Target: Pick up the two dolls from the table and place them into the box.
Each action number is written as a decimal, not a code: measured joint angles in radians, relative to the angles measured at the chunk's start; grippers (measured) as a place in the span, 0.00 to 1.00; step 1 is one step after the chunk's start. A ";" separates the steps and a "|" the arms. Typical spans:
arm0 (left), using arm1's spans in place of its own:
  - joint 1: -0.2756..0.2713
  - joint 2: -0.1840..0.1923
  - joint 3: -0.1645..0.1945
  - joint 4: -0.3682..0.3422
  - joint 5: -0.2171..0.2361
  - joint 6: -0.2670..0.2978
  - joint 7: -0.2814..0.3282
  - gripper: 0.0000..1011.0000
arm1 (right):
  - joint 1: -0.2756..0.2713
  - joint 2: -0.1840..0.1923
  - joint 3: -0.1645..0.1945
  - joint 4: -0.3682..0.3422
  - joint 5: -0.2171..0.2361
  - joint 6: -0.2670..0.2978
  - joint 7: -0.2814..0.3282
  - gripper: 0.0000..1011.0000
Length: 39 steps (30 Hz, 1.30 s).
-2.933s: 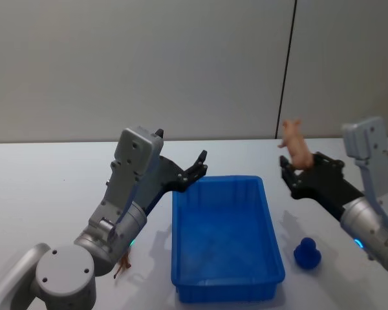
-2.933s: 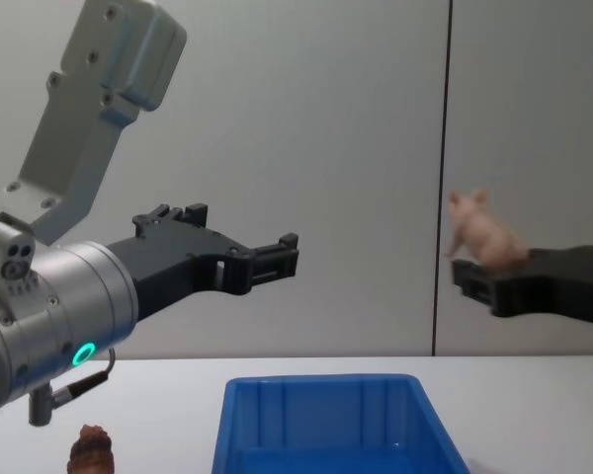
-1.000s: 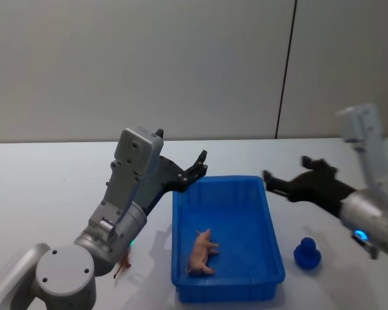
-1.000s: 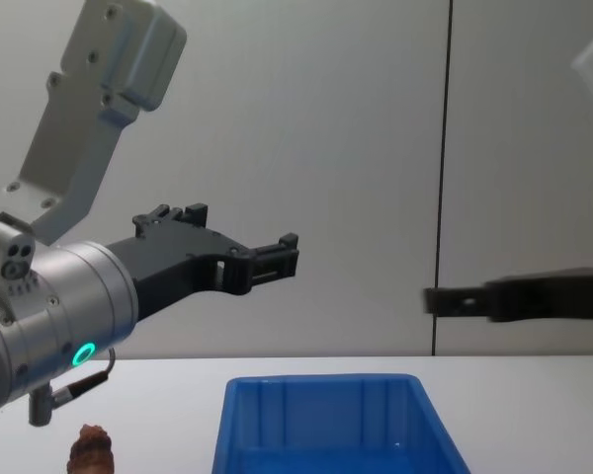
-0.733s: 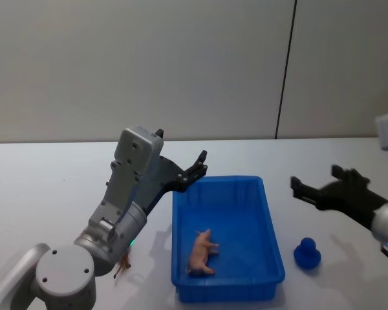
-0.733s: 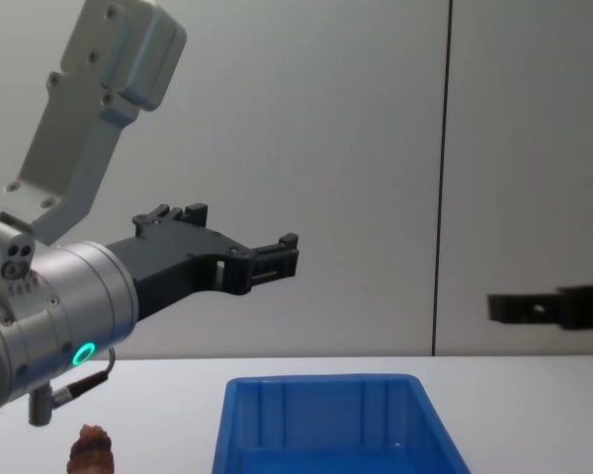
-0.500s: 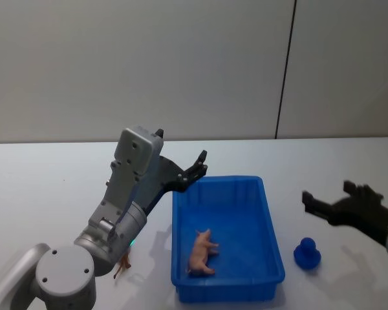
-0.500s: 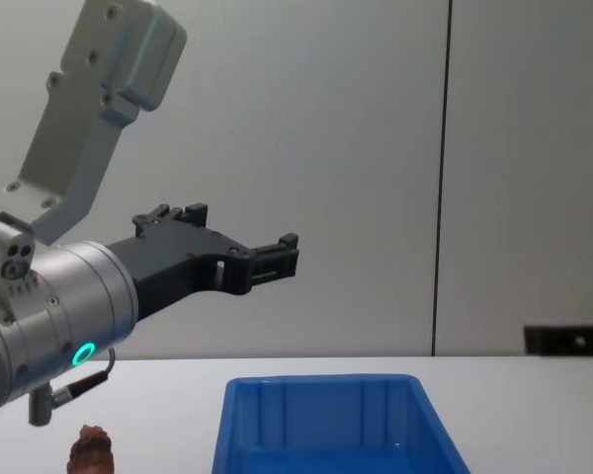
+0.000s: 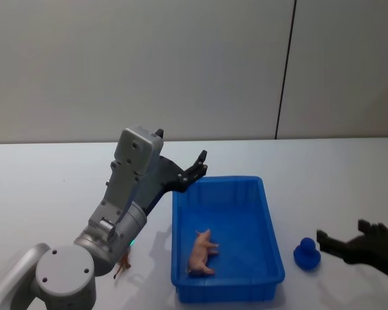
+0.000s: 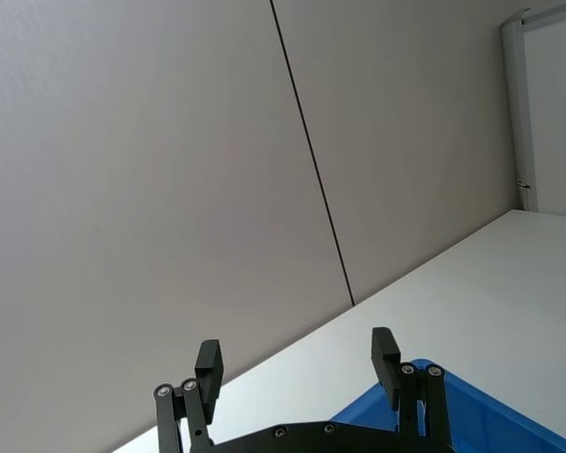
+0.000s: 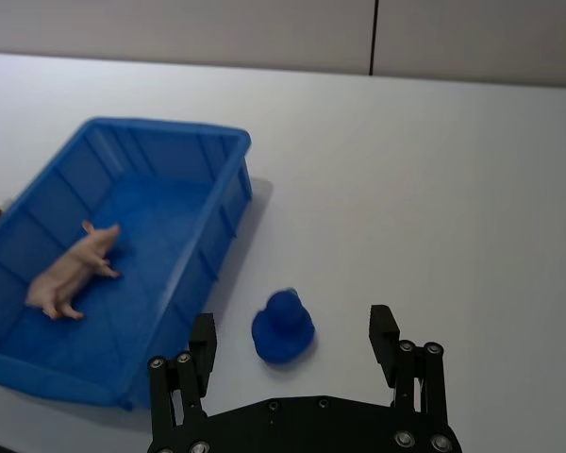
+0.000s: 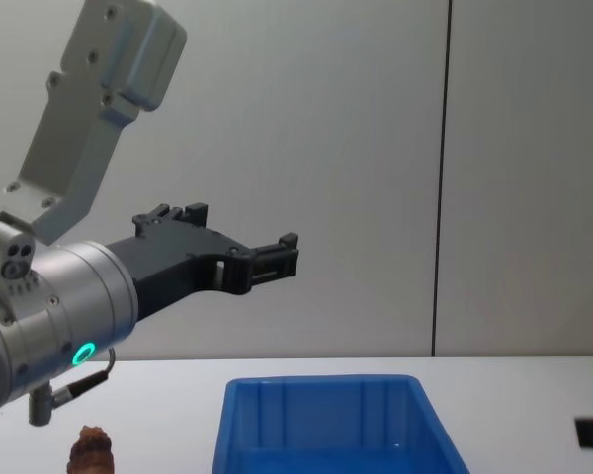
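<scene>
On my head feed the pale pink pig doll (image 9: 202, 253) lies on its side on the floor of the blue plastic box (image 9: 218, 180), toward the near end. The rounded blue doll (image 9: 306, 253) stands on the white table (image 9: 52, 181) just beside the box's right wall, apart from it. My right gripper (image 9: 341, 231) is low over the table immediately right of that doll, fingers spread wide and holding nothing. On the right wrist feed the blue doll (image 11: 283, 327) shows between the two parted fingers (image 11: 203, 332), and I cannot tell whether either finger touches it. The pig (image 11: 71, 269) rests inside the box (image 11: 170, 127) off to one side. My left gripper (image 9: 199, 165) is raised above the box's far left corner, released and empty, its fingers well apart on the left wrist feed (image 10: 297, 357). The knobbly reddish-brown doll (image 9: 123, 265) sits on the table left of the box, under the left arm, and the chest feed shows it (image 12: 89, 451) low at the left.
</scene>
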 joint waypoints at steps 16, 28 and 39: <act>0.000 0.000 0.000 0.000 0.000 0.000 0.000 0.99 | -0.011 0.000 -0.024 0.041 -0.072 0.060 -0.016 0.99; 0.000 0.000 0.000 0.000 0.000 0.000 0.000 0.99 | 0.066 -0.040 -0.065 0.149 -0.155 0.053 0.042 0.99; 0.000 0.000 0.000 0.000 0.000 0.000 0.000 0.99 | 0.134 -0.083 -0.095 0.250 -0.206 0.047 0.073 0.99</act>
